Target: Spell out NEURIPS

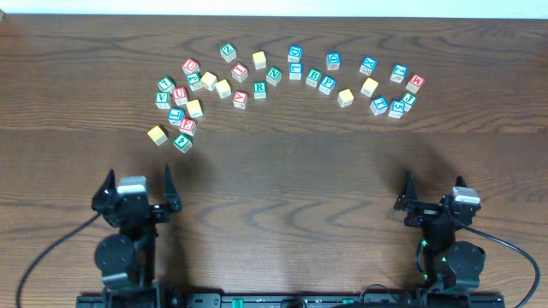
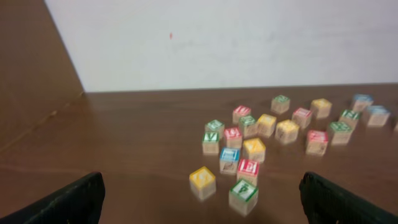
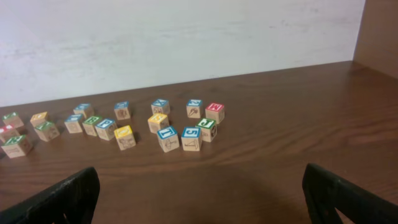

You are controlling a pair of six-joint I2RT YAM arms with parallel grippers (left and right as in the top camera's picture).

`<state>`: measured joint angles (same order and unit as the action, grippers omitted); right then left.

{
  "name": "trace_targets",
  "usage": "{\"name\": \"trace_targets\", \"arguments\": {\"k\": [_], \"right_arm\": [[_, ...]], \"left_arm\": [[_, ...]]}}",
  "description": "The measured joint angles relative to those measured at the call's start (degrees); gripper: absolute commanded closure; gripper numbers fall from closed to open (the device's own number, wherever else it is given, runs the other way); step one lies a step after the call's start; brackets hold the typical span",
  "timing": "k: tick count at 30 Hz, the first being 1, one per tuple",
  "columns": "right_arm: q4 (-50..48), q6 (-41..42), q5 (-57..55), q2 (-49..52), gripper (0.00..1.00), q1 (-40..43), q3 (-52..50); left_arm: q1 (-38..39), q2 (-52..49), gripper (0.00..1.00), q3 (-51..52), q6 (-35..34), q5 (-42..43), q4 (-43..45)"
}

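Many small wooden letter cubes lie scattered in an arc across the far half of the table. Among them I read a green N (image 1: 274, 74), a green R (image 1: 259, 89), a red U (image 1: 180, 94), a blue E (image 1: 295, 70) and a blue P (image 1: 327, 84). Several plain yellow-topped cubes lie among them, one at the near left (image 1: 157, 134). I cannot pick out the I. My left gripper (image 1: 137, 181) is open and empty near the front left. My right gripper (image 1: 435, 190) is open and empty near the front right. Both are well short of the cubes.
In the left wrist view the nearest cubes are a yellow one (image 2: 203, 180), a green one (image 2: 242, 194) and a red E (image 2: 248, 169). In the right wrist view a red M (image 3: 214, 112) sits at the right end of the cubes. A white wall stands behind the table.
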<state>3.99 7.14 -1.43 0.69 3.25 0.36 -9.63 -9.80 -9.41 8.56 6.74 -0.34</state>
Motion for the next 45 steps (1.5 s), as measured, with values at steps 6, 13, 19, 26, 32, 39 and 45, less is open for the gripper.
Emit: {"name": "trace_targets", "arguments": {"k": [6,13,19,26,32,39,45], "right_arm": [[0.00,0.00,-0.02,0.00,0.01,0.00,0.00],[0.00,0.00,0.00,0.00,0.01,0.00,0.00],[-0.04,0.00,0.00,0.00,0.01,0.00,0.00],[0.02,0.02,0.04,0.00,0.01,0.00,0.00],[-0.04,0.00,0.13,0.00,0.01,0.02,0.00],[-0.02,0.00,0.13,0.00,0.01,0.02,0.00],[-0.02,0.00,0.13,0.00,0.01,0.00,0.00]], "left_arm": [[0.00,-15.32,0.02,-13.84,-2.91,3.39,-2.49],[0.04,-34.23,0.02,-31.89,-4.11,10.19,-13.05],[2.75,-47.87,0.02,-49.07,-4.15,12.63,-26.60],[11.10,-63.41,0.02,-70.60,-3.58,9.46,-41.94],[18.03,-82.29,0.02,-91.36,-2.23,5.86,-55.04],[22.14,-97.07,0.02,-99.45,-1.68,4.92,-56.59],[22.58,-101.42,0.02,-99.45,-1.64,6.05,-54.55]]}}
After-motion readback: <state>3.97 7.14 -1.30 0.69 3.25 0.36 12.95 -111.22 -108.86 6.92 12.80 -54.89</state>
